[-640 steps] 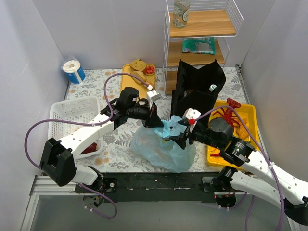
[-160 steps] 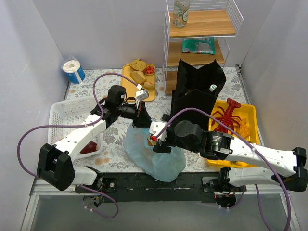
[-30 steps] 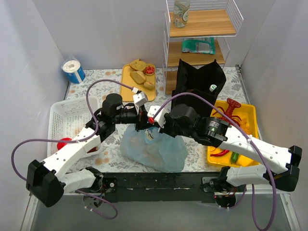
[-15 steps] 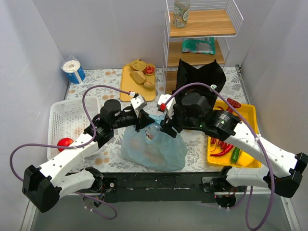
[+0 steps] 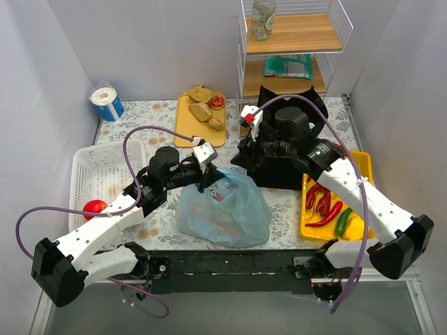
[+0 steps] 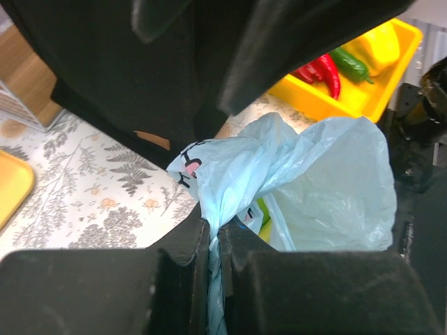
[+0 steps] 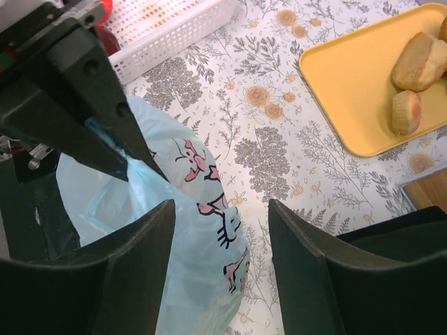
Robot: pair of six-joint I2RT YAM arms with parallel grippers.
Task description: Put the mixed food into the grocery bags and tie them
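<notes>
The light-blue plastic bag point(image 5: 225, 213) with cartoon prints lies bulging on the table in front of the arms; it also shows in the left wrist view point(image 6: 307, 181) and the right wrist view point(image 7: 202, 230). My left gripper point(image 5: 211, 174) is shut on a twisted handle of this bag point(image 6: 213, 234). My right gripper point(image 5: 253, 150) is open and empty, above the gap between the blue bag and the tall black bag point(image 5: 286, 139). Something green and yellow shows inside the blue bag point(image 6: 260, 213).
A white lattice basket point(image 5: 105, 174) stands at the left with a red item point(image 5: 93, 207). A yellow tray point(image 5: 201, 118) holds bread pieces at the back. A yellow bin point(image 5: 346, 192) at the right holds red and green peppers. A wire shelf point(image 5: 293, 42) stands at the back, a tissue roll point(image 5: 106, 102) back left.
My right gripper has let go of the blue bag and pulled back toward the black bag, now open. My left gripper still holds the bag handle, nearly unmoved.
</notes>
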